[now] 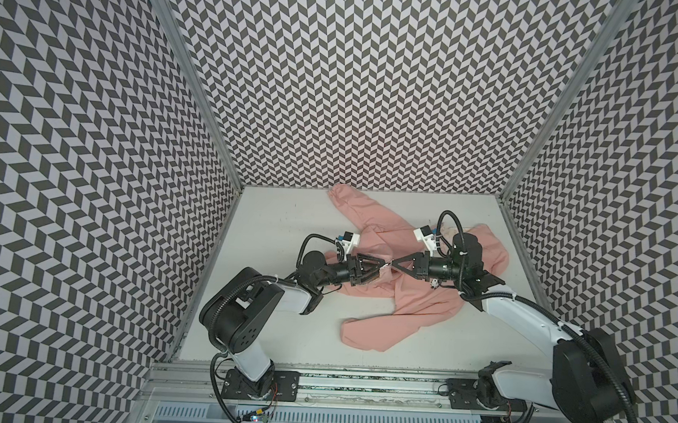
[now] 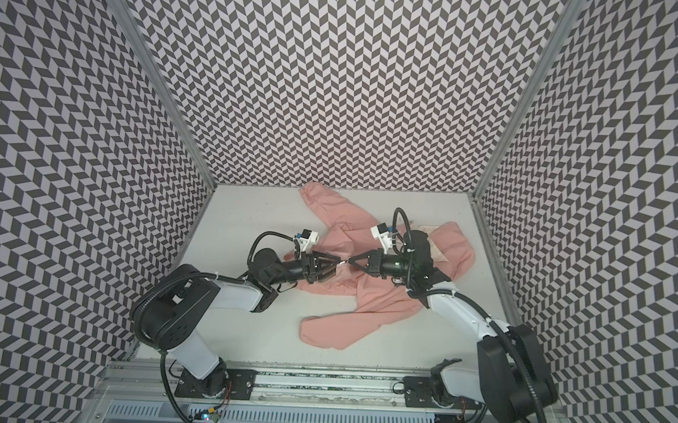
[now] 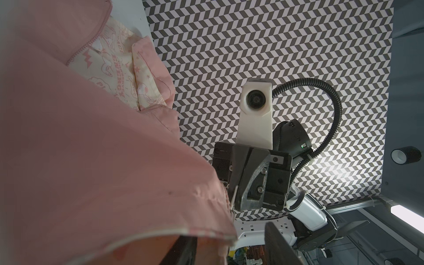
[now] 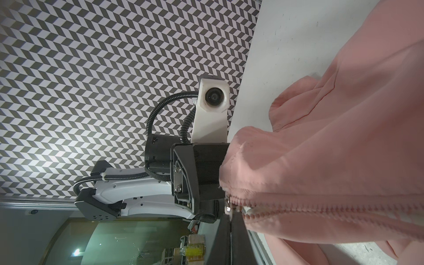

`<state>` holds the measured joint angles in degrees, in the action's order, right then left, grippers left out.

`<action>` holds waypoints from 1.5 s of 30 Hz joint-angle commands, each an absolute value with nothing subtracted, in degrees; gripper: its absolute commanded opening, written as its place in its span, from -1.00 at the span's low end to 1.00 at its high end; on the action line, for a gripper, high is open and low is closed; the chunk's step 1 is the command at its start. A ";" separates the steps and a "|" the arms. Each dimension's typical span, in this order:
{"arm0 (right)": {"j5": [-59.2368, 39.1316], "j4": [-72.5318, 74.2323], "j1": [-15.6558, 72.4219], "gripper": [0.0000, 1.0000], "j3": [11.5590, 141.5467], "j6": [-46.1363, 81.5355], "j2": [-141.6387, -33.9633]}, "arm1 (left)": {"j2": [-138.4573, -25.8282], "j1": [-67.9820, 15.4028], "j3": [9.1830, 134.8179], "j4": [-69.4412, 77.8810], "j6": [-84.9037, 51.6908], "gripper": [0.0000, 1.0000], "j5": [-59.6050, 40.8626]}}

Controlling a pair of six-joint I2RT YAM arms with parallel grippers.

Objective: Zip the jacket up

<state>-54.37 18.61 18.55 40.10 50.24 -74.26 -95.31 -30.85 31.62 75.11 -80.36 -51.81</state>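
Right gripper point(image 1: 394, 263) seemingly clenches the metal zipper pull point(image 4: 227, 208); left gripper point(image 1: 383, 265), jaws parted, straddles the hem point(image 3: 165, 235) of the salmon-pink fabric jacket point(image 1: 423, 306).

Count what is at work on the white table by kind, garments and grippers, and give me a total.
jacket: 1
grippers: 2 (left gripper, right gripper)
Total: 3

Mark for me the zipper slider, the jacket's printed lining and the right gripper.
zipper slider point(image 4: 228, 203): right wrist view, on its metal body at the end of the teeth.
printed lining point(image 3: 114, 62): left wrist view, on the cream cloth with pink words.
right gripper point(image 1: 393, 263): a top view, between its closed fingertips.
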 commanded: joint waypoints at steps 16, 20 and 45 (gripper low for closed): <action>-53.44 21.08 19.25 -1.00 42.49 51.92 -75.19 | -84.46 -32.22 35.10 45.44 -61.66 0.00 -55.13; -53.44 21.51 19.49 -1.00 42.42 52.14 -75.72 | -83.37 -32.70 37.17 39.31 -58.33 -0.02 -54.52; -46.58 13.03 19.01 -1.00 40.98 47.87 -72.16 | -78.69 -27.82 33.42 36.63 -58.24 -1.00 -52.26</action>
<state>-49.36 13.23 19.42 40.82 48.90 -73.91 -81.10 -28.97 33.98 38.15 -59.90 -52.95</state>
